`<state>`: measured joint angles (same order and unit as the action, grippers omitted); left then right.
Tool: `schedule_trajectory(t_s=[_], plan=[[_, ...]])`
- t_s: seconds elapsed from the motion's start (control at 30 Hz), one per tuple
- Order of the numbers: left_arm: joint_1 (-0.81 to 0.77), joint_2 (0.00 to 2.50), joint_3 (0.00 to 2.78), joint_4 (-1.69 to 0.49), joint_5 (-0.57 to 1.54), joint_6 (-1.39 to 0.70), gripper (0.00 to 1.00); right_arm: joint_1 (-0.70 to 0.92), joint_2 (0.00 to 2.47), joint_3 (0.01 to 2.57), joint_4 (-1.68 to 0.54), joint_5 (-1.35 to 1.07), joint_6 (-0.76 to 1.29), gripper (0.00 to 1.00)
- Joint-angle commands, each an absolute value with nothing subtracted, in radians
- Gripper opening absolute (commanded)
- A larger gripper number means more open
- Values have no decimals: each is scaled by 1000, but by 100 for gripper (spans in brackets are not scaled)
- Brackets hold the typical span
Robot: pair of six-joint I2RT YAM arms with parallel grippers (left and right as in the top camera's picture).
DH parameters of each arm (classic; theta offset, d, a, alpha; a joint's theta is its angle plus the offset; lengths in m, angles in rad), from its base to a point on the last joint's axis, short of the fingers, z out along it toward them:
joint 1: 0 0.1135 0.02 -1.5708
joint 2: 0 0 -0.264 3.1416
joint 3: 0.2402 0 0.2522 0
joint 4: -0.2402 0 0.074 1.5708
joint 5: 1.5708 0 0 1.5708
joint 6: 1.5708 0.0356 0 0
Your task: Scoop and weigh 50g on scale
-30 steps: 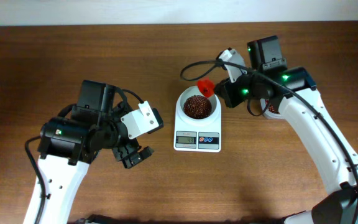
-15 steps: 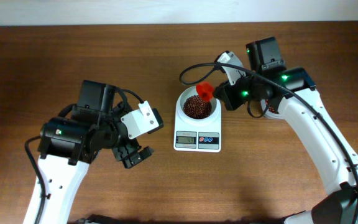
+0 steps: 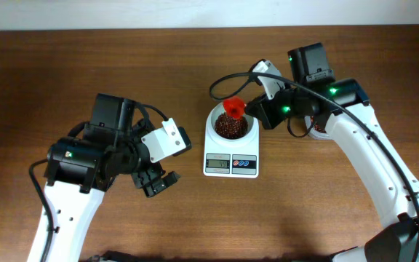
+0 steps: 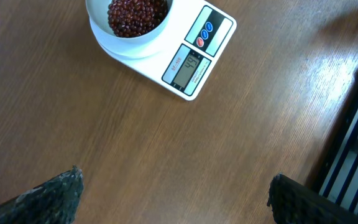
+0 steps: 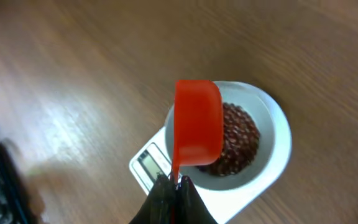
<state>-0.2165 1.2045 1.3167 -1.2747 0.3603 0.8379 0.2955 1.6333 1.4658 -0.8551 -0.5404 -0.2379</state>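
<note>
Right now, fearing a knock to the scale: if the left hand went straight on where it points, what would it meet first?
Probably the scale. The open left hand points down and across at the scale; exact depth is unclear.

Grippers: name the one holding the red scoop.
The right gripper, fingers shut on the scoop handle above the bowl of beans; the left gripper stands open, holding nothing.

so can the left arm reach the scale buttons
Probably yes: only bare table lies between the open left gripper and the buttons on the scale; the right gripper holds its red scoop over the bowl.
</note>
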Motion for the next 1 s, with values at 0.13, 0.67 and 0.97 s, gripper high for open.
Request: schedule_trajectory(t_s=[0.13, 0.67, 0.97], plan=[[-213, 1209, 1324, -1273, 378, 850, 99, 302, 1626, 1460, -852, -418, -149, 4], [-213, 1209, 1324, -1273, 378, 850, 99, 301, 1628, 1460, -863, -451, -202, 4], [-213, 1209, 1324, -1273, 378, 850, 99, 301, 1628, 1460, -863, -457, -202, 4]])
